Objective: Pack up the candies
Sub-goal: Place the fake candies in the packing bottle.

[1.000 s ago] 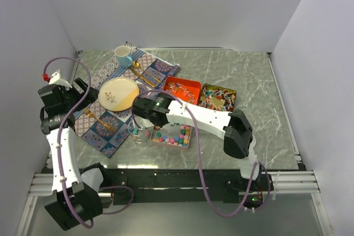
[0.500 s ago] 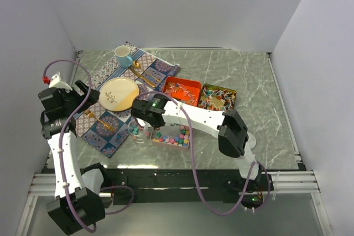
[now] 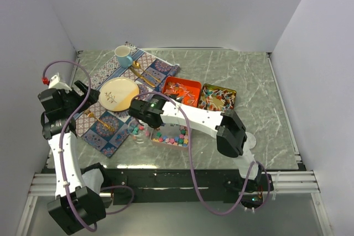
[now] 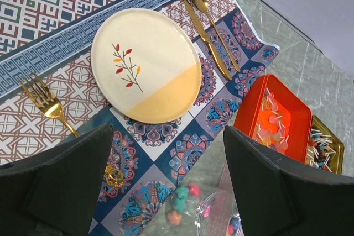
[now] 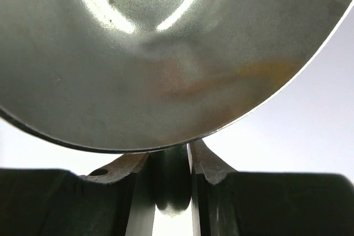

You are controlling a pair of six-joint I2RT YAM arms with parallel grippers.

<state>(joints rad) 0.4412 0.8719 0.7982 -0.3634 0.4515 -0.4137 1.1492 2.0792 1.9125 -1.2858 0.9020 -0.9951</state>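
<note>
The right arm (image 3: pixel 188 115) rose slightly over the jar (image 3: pixel 136 132), right fingers (image 5: pixel 207 167) squeezing the scoop (image 5: pixel 166 53); left fingers (image 4: pixel 61 181) spread. Tiny, light candies (image 3: pixel 168 140) roll: scoop them.

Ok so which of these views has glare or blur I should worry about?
Right wrist: the scoop fills the frame, close and soft, with bright glare streaks across its metal. Left wrist: the plate is sharp, the near fingers dark and featureless. Top external: evenly lit, only mild shadows.
</note>
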